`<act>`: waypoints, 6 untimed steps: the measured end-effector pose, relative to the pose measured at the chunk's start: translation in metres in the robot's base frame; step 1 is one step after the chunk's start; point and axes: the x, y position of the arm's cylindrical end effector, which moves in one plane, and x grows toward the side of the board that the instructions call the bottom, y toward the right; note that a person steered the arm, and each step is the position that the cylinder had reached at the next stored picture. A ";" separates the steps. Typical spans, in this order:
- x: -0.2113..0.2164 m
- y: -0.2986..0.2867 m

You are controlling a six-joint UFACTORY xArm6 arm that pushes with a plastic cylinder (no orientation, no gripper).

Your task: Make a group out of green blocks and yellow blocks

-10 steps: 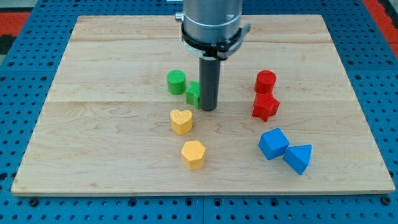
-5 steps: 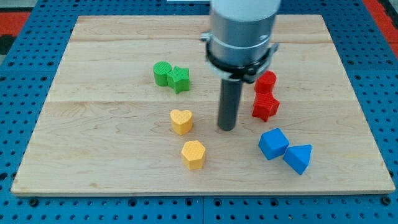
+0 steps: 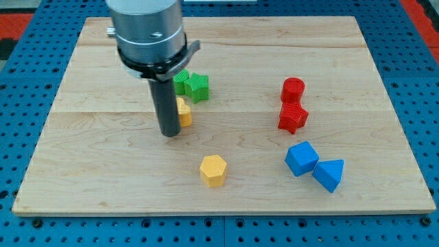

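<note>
My tip (image 3: 169,134) rests on the board left of centre. A yellow heart block (image 3: 184,112) sits right against the rod's right side, partly hidden by it. Just above it a green star block (image 3: 197,86) touches a green cylinder (image 3: 181,83), which the rod partly hides. A yellow hexagonal block (image 3: 213,169) lies alone lower down, to the right of my tip and apart from the others.
A red cylinder (image 3: 293,90) and a red star block (image 3: 293,117) stand together at the right. A blue cube (image 3: 301,158) and a blue triangular block (image 3: 329,173) lie at the lower right. The wooden board (image 3: 103,165) ends in blue pegboard.
The green blocks were first pushed up and left. My tip then swung round to the left, and the yellow heart has moved up and left, close under the green blocks.
</note>
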 end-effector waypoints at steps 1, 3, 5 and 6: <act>-0.021 0.008; 0.013 0.066; 0.097 0.165; 0.103 0.105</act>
